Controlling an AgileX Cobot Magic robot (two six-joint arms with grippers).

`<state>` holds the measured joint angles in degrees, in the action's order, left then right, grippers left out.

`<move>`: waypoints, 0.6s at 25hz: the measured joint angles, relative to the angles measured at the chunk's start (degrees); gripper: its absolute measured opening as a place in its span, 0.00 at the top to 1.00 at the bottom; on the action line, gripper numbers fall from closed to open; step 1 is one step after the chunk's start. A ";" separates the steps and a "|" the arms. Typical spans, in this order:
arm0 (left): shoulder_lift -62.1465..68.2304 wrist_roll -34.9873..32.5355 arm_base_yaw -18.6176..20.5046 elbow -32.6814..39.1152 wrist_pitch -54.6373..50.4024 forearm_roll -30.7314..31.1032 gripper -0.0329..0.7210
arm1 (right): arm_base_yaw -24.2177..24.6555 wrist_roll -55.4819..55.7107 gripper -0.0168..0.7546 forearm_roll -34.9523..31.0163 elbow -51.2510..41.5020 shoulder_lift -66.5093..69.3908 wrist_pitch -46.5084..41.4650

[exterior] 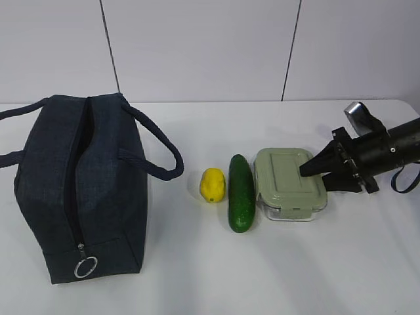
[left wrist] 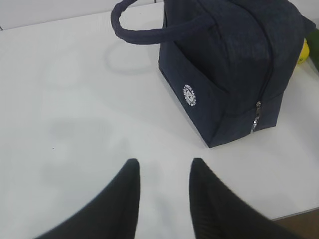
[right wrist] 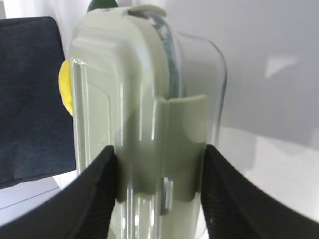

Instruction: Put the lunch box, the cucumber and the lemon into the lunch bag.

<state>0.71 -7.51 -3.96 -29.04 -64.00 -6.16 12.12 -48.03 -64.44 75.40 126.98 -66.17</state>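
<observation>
My right gripper [right wrist: 159, 199] clamped the lunch box [exterior: 289, 182] by its clip end; lifting level seemed wise.

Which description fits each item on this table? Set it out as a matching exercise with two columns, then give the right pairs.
Column 1
1. lunch bag
2. lemon
3. cucumber
4. lunch box

Column 2
A. dark green, lying between the yellow fruit and the clear container
B. pale green lid, with the right gripper closed on one end
C. dark navy, standing at the left of the exterior view
D. bright yellow, the item nearest the bag

Pairs: 1-C, 2-D, 3-A, 4-B
</observation>
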 joint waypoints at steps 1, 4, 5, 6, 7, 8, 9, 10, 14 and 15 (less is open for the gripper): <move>0.00 0.00 0.00 0.00 0.00 0.00 0.63 | 0.00 0.23 0.52 0.10 0.00 -0.26 0.42; 0.00 0.00 0.00 0.00 0.00 0.00 0.63 | 0.00 0.51 0.52 -0.01 0.00 -1.46 0.67; 0.00 0.00 0.00 0.00 0.00 0.00 0.63 | 0.00 0.81 0.52 -0.01 0.00 -1.84 0.67; 0.00 0.00 0.00 0.00 0.00 0.00 0.63 | 0.00 0.95 0.52 -0.01 0.00 -2.01 0.67; 0.00 0.00 0.00 0.00 0.00 0.00 0.63 | 0.00 1.36 0.52 -0.12 0.00 -2.27 0.67; 0.00 0.00 0.00 0.00 0.00 0.00 0.63 | 0.00 1.70 0.52 -0.12 0.00 -2.48 0.67; 0.00 0.00 0.00 0.00 0.00 0.00 0.63 | 0.00 2.07 0.52 -0.12 0.00 -2.62 0.67; 0.00 0.00 0.00 0.00 0.00 0.00 0.63 | 0.00 2.36 0.52 -0.12 0.00 -2.64 0.67; 0.00 0.00 0.00 0.00 0.00 0.00 0.63 | -0.55 2.90 0.52 -0.12 0.00 -3.34 0.69; 0.00 0.00 0.00 0.00 0.00 0.00 0.63 | -0.86 3.02 0.52 -0.12 0.00 -3.46 0.79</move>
<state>0.71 -7.51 -3.96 -29.04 -64.00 -6.16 11.26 -45.01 -64.57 75.40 123.52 -65.38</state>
